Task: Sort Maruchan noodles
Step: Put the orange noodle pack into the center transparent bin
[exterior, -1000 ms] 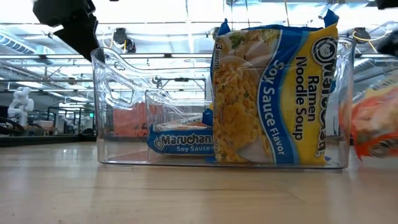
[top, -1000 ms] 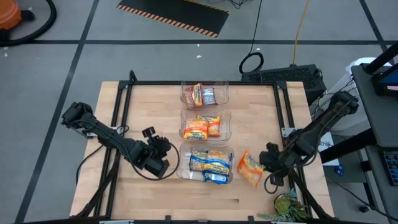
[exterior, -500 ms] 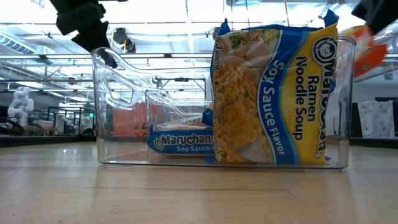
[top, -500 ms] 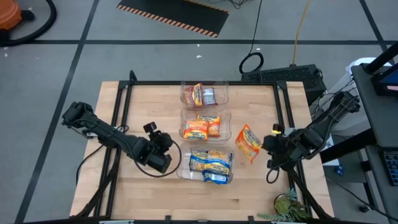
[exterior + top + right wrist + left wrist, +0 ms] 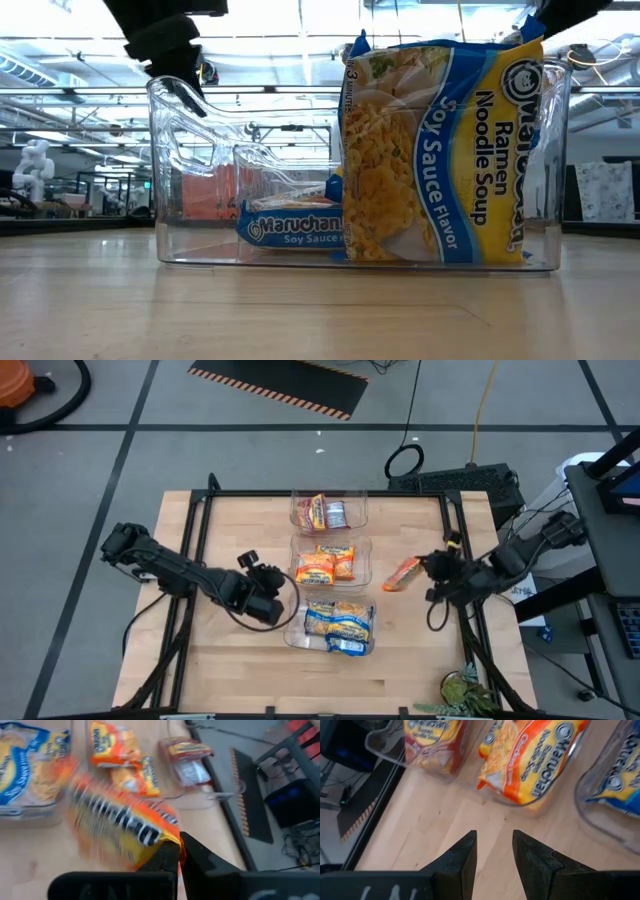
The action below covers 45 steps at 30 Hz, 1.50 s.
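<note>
**Words you can read on the packets**

In the low view, the big blue and yellow packet [image 5: 440, 150] standing in the clear bin [image 5: 200, 200] says "Ramen Noodle Soup" and "Soy Sauce Flavor", and its round brand mark shows in full; a small "3 minutes" runs near its top corner; the flat blue packet [image 5: 290, 228] lying beside it says "Maruchan" and "Soy Sauce"; in the left wrist view, the orange packet [image 5: 535, 762] says "Maruchan", with a line under it that looks like "Chicken"; the other packets there are too blurry to read.
</note>
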Motion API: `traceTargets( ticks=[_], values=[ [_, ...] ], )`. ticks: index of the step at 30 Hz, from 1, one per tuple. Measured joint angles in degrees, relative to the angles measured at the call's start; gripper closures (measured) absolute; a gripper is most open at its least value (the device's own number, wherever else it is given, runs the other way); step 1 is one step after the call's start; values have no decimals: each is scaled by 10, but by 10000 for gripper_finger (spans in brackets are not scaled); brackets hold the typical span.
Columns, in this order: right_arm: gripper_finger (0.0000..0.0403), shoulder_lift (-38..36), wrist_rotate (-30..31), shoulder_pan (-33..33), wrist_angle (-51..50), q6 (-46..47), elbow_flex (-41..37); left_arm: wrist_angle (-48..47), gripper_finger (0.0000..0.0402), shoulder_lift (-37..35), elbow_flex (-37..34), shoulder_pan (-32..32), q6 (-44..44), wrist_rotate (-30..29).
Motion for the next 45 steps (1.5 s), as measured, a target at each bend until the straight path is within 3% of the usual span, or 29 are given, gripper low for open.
traceTargets(
  ticks=[10, 17, 21, 31, 40, 45],
  values=[
    [403, -36, 6, -109, 220, -241, 0, 97, 270, 0, 0, 34, 75, 19],
    [403, 1, -125, -206, 352, -337, 0, 122, 270, 0, 0, 43, 93, 37],
    [403, 41, -192, -257, 403, -352, 1, 122, 270, 0, 0, 36, 97, 38],
    [403, 181, -289, -365, 527, -325, 0, 98, 270, 0, 0, 28, 118, 36],
    [400, 306, -293, -404, 591, -282, 0, 65, 270, -6, 0, 20, 103, 36],
    [356, 320, -293, -405, 623, -298, 0, 69, 270, -16, 1, -3, 126, 35]
  ],
)
